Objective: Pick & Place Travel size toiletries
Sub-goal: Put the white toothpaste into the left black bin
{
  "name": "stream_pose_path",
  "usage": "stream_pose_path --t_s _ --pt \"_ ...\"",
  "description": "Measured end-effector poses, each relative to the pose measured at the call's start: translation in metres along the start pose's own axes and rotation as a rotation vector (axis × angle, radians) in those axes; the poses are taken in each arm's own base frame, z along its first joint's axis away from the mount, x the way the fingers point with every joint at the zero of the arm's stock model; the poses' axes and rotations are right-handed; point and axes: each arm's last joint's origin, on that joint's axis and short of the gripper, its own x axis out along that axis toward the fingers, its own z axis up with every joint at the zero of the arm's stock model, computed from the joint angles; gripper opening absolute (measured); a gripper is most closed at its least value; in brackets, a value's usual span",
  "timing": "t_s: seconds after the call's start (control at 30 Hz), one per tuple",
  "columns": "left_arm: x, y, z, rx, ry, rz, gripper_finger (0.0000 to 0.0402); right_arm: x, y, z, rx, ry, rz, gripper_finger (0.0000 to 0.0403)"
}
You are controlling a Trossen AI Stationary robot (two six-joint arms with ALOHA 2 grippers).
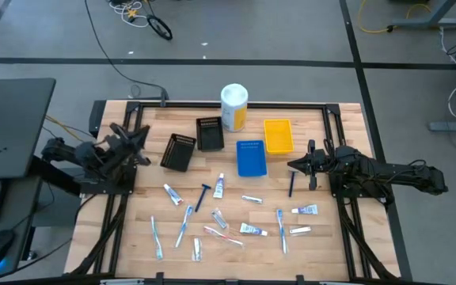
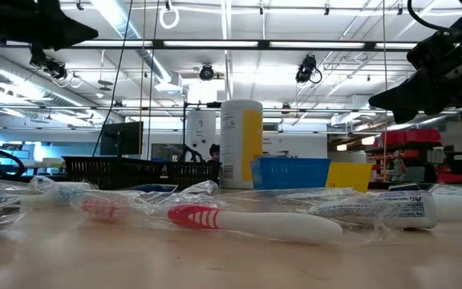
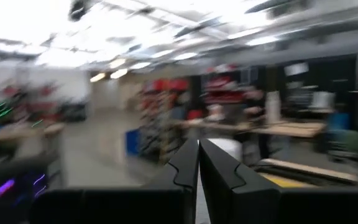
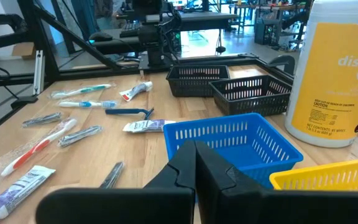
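Wrapped toothbrushes point(image 1: 183, 225), small tubes point(image 1: 252, 229) and blue razors point(image 1: 203, 196) lie scattered flat across the table's front half.

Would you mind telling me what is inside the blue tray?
The blue tray looks empty in the right wrist view; the right gripper hides its near corner.

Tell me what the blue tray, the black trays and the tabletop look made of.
Blue tray: apparently moulded plastic, slightly glossy, with thin uniform lattice walls. Black trays: likely the same plastic mesh, duller finish. Tabletop: wood, seemingly butcher-block, with visible plank seams, grain and a light sheen.
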Motion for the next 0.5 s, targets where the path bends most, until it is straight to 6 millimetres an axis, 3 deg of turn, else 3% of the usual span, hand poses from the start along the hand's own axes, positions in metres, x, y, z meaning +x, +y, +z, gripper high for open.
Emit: stream_pose_path --t_s 0.13,0.33,0.5 --pt "0.004 0.001 0.017 0.047 0.066 0.081 0.0023 0.0 0.0 0.0 0.0 0.0 0.0 0.0001" --pt "0.013 -0.012 0.041 0.124 0.073 -0.069 0.0023 0.0 0.0 0.0 0.0 0.0 0.0 0.0001" --pt "0.021 -0.031 0.045 0.178 0.118 -0.188 0.0023 0.0 0.0 0.0 0.0 0.0 0.0 0.0001"
